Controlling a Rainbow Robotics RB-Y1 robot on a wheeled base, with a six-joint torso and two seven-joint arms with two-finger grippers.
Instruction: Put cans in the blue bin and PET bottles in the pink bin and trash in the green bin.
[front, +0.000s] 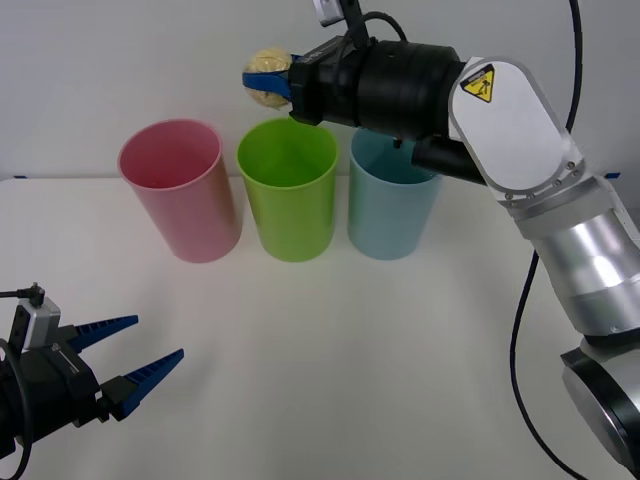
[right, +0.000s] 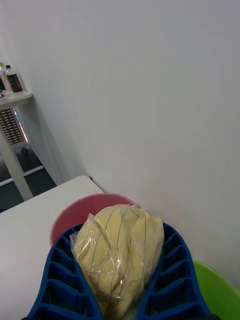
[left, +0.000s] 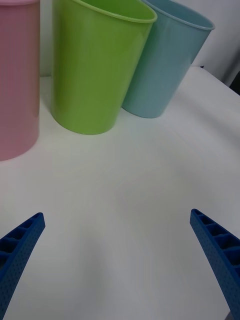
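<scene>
Wide white bench (front: 330, 350) out front, and three tall bins lined up along its back: the pink bin (front: 180, 190) on the left, the green bin (front: 288, 190) in the middle, the blue bin (front: 392, 205) on the right, standing just beside one another. Up above them reaches the right arm, its right gripper (front: 268, 78) clamped on the trash (front: 265, 72), that pale-yellow crinkled wad, well clear of the rims and hanging over the back edge of the green bin, a touch toward the pink side. The wrist camera has the wad (right: 120, 250) snug between the blue fingers (right: 60, 280), pink rim beyond, green rim off to one side. Down at the near left corner the left gripper (front: 125, 360) waits low over the bench, fingers spread wide, nothing in them. To finish this well, I'd centre the wad squarely over the green mouth, drop it a little toward the rim, then let go, because a light wad can bounce off an edge or tumble into the pink neighbour.
</scene>
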